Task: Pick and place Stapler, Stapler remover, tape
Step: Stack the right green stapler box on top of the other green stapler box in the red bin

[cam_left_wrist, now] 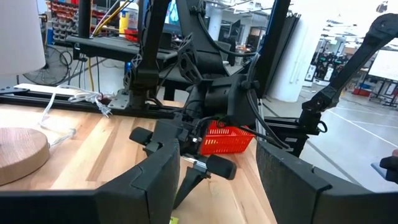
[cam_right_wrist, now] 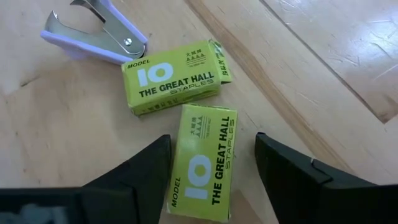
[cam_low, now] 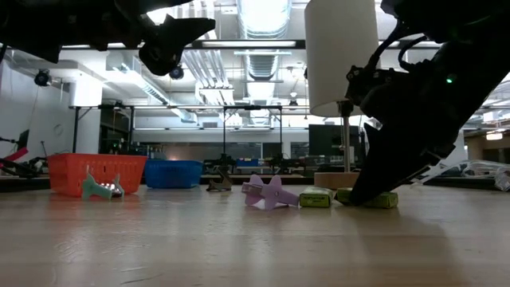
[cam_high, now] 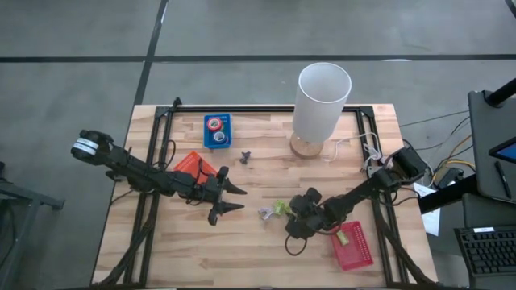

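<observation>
My right gripper (cam_right_wrist: 211, 138) is open and low over the table, near its middle (cam_high: 292, 219). Its fingers stand on either side of one yellow-green staple box (cam_right_wrist: 202, 165) without plainly touching it. A second staple box (cam_right_wrist: 174, 84) and a purple staple remover (cam_right_wrist: 99, 34) lie flat just beyond. My left gripper (cam_high: 239, 198) hangs open above the table, left of these, touching nothing. A red tape roll (cam_high: 214, 124) and a blue tape roll (cam_high: 218, 137) lie in the blue basket (cam_high: 227, 131). No stapler shows in any view.
A white lamp (cam_high: 322, 97) on a wooden base stands at the far edge. An orange basket (cam_high: 187, 164) sits under my left arm. A red basket (cam_high: 359, 250) sits near the right near corner. A dark staple remover (cam_high: 246, 155) and a teal staple remover (cam_low: 100, 188) lie on the table.
</observation>
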Controlling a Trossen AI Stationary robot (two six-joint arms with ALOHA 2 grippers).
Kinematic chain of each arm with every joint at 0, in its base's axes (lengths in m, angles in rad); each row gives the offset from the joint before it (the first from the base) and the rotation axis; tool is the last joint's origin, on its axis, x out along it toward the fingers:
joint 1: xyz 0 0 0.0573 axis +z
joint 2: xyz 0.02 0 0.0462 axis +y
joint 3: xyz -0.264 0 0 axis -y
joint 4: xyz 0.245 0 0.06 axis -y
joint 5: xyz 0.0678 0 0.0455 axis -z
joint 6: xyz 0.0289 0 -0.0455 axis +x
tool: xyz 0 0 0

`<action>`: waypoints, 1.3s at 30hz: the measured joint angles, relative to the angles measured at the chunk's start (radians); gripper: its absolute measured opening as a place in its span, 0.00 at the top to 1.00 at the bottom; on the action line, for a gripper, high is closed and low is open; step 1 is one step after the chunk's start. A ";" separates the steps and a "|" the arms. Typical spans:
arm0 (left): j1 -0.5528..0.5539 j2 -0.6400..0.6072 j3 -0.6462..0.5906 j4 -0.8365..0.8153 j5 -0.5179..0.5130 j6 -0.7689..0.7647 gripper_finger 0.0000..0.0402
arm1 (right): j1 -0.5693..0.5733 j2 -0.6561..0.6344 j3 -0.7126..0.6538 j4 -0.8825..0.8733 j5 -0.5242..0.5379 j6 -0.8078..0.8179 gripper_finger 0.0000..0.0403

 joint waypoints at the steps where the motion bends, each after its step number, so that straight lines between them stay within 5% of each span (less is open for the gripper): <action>1: 0.000 0.000 0.000 -0.001 0.000 0.000 0.47 | -0.001 -0.001 0.000 0.000 -0.003 -0.004 0.45; 18: 0.000 0.000 0.000 0.018 0.000 -0.006 0.47 | -0.005 -0.028 -0.001 0.001 -0.091 -0.054 0.72; 31: 0.000 0.000 0.000 0.024 0.000 -0.005 0.47 | 0.001 -0.276 -0.002 -0.024 -0.175 -0.110 0.71; 39: 0.000 0.000 0.000 0.022 0.000 -0.004 0.47 | 0.122 -0.445 -0.002 -0.139 -0.225 0.087 0.72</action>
